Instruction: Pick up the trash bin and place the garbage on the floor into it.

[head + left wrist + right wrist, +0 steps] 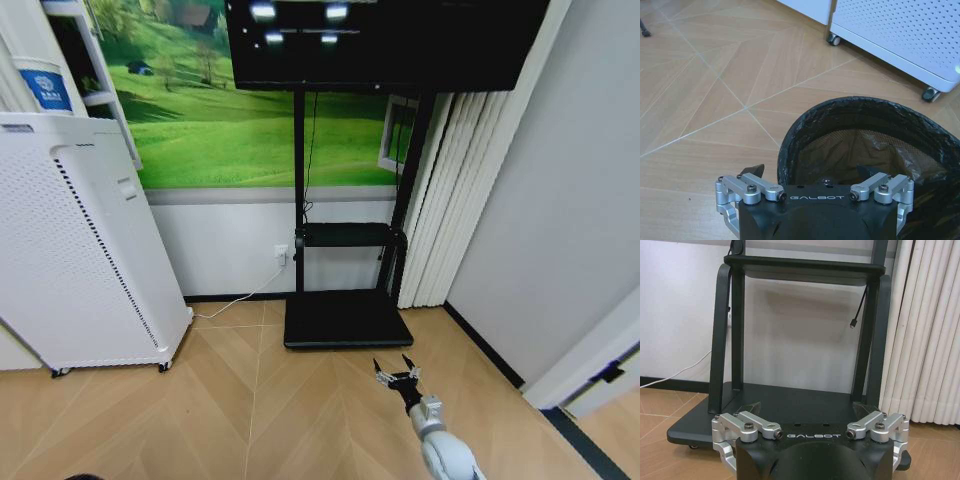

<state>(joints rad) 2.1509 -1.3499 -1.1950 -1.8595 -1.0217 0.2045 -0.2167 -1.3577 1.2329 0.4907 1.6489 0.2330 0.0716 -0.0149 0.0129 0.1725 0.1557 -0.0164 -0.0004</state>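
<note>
Your trash bin (865,145) sits right under the left wrist camera, its round rim wrapped in a crinkled black liner and its mesh wall showing inside. It stands on the wood floor (715,100). Your left gripper (812,172) straddles the near rim, one fingertip outside the bin and the other inside over the liner. The jaws look spread with the rim between them; they are fully open, so the pads are not gripping the rim. Just beyond the bin you see the white perforated appliance (900,35) on its casters.

In the head view your right gripper (398,375) reaches forward low over the floor, jaws wide apart with nothing between them. It points at the black base plate of the TV stand (345,318), which is near but apart from it. The right wrist view shows the same stand close ahead, with its shelf above and a loose cable end hanging by one post. A pleated white curtain (445,200) hangs beside the stand on the robot's right, and the white appliance stands well apart on the robot's left.
</note>
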